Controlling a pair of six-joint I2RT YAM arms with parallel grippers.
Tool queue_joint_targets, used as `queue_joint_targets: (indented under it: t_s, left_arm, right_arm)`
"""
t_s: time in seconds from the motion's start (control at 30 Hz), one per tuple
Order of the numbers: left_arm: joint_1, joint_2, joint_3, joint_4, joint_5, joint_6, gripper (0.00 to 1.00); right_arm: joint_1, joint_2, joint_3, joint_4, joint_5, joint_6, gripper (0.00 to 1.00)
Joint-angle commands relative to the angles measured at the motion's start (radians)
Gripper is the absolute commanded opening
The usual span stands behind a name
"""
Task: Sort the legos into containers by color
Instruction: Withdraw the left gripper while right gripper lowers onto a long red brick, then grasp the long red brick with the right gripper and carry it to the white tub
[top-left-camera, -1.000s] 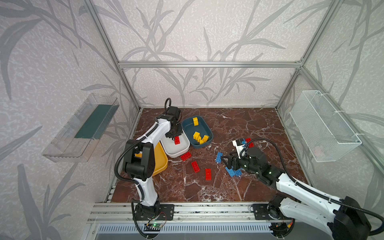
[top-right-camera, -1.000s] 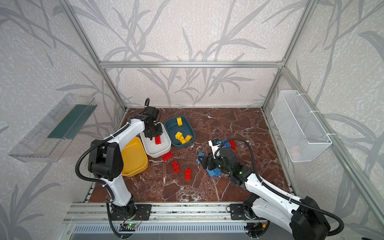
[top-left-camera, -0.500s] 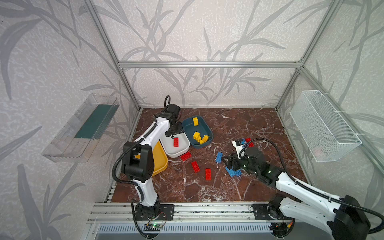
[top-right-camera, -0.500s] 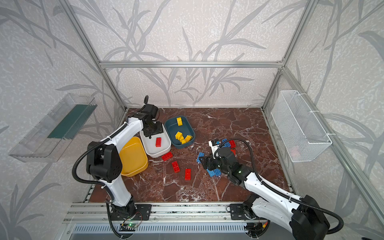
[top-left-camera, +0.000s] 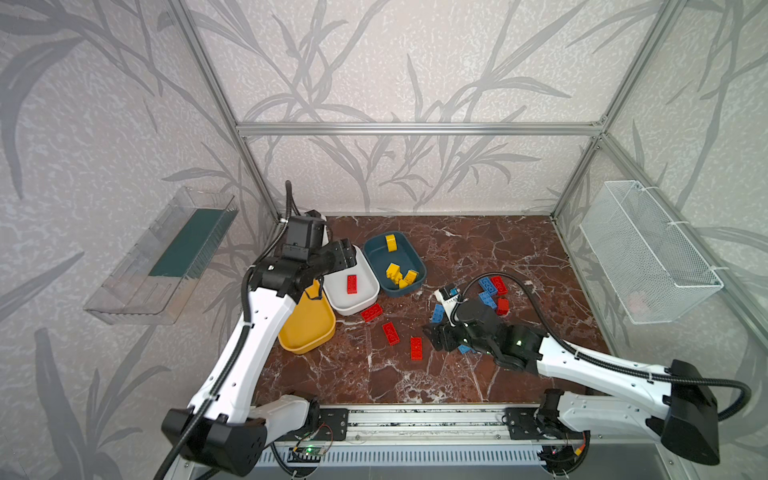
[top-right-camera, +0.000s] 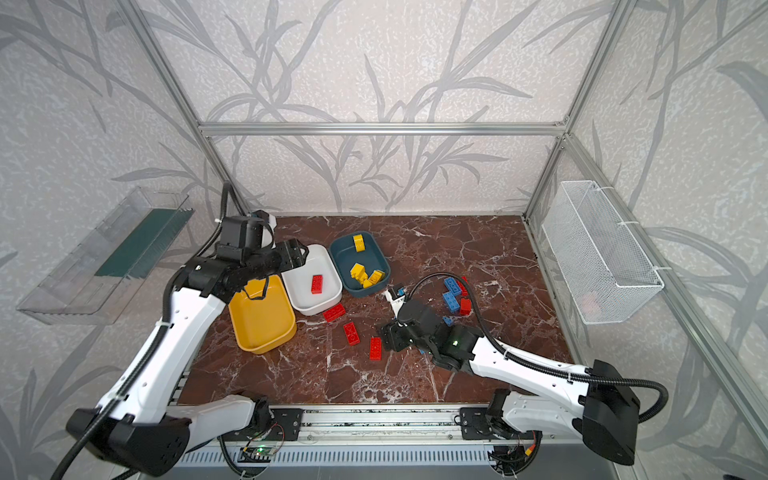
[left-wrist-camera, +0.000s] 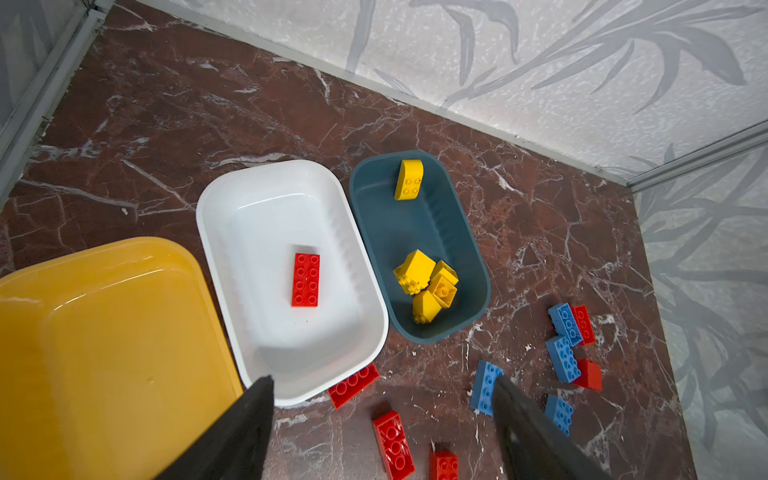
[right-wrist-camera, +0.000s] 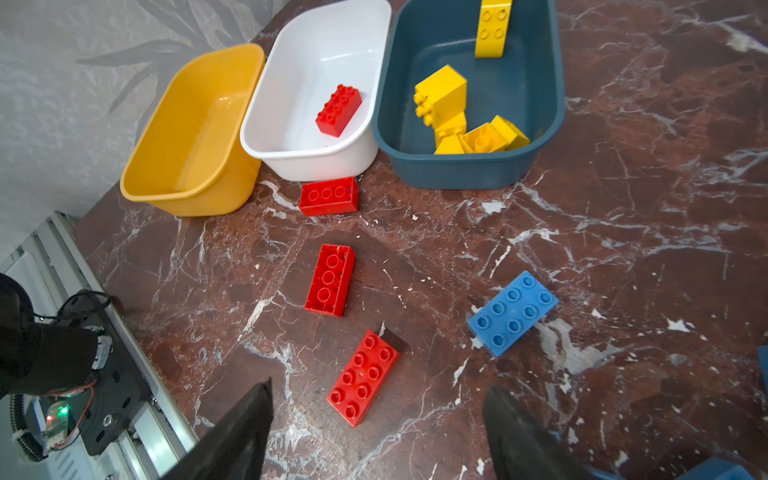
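While the left claw (top-left-camera: 347, 253) hangs over the far end of the white tub (top-left-camera: 365, 305), its jaws stand wide apart with nothing between them. A single red brick (top-left-camera: 352, 284) lies flat on that tub's floor, studs up, its long axis running the length of the tub, from the front rail toward the back wall.

Just beside it, the teal tub (top-left-camera: 376, 249) holds the yellow bricks (top-left-camera: 397, 274): a small heap tumbled at the near end, and one more (top-left-camera: 390, 242) propped against the far wall. The yellow tub (top-left-camera: 309, 328) sits on the white tub's other side, close against it.

Out on the bench (top-left-camera: 478, 249) lie three more long red bricks. One (top-left-camera: 371, 312) rests hollow side up against the white tub's near end, lying slantwise across it. A second (top-left-camera: 390, 333) is flipped hollow side up, angled a little off front-to-back. The third (top-left-camera: 416, 348) is studs up, pointing nearly straight front to back.

That last one lies just ahead of the right claw (top-left-camera: 434, 336), which is low over the bench, jaws wide and holding nothing. A blue brick (top-left-camera: 437, 313) sits studs up just beyond it, and a cluster of blue and red ones (top-left-camera: 490, 291) lies farther to the right.
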Motion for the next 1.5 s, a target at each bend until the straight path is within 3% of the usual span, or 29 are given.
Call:
queue_joint_targets:
  t_s: [0.0, 0.07, 0.6, 0.9, 1.03, 1.23, 1.47]
  left_arm:
    - [-0.001, -0.095, -0.061, -0.004, 0.006, 0.052, 0.92]
    - [-0.001, -0.14, -0.087, -0.033, 0.0, 0.077, 0.99]
    - [-0.001, -0.489, -0.444, 0.036, -0.073, 0.063, 0.99]
    - [-0.002, -0.532, -0.463, 0.036, -0.048, 0.083, 0.99]
    - [-0.005, -0.551, -0.466, 0.043, -0.044, 0.083, 0.99]
    - [-0.012, -0.552, -0.47, 0.043, -0.041, 0.082, 0.99]
    - [-0.018, -0.552, -0.472, 0.041, -0.046, 0.083, 0.99]
  right_arm:
    - [0.053, 0.071, 0.069, -0.066, 0.073, 0.021, 0.81]
    - [0.078, 0.123, 0.098, -0.074, 0.079, 0.03, 0.81]
    - [0.145, 0.603, 0.433, -0.244, 0.075, 0.057, 0.81]
    - [0.143, 0.834, 0.674, -0.434, 0.104, 0.057, 0.75]
    - [0.129, 0.868, 0.684, -0.425, 0.084, 0.065, 0.72]
    - [0.121, 0.885, 0.684, -0.4, 0.08, 0.065, 0.61]
    - [0.119, 0.888, 0.694, -0.41, 0.071, 0.058, 0.37]
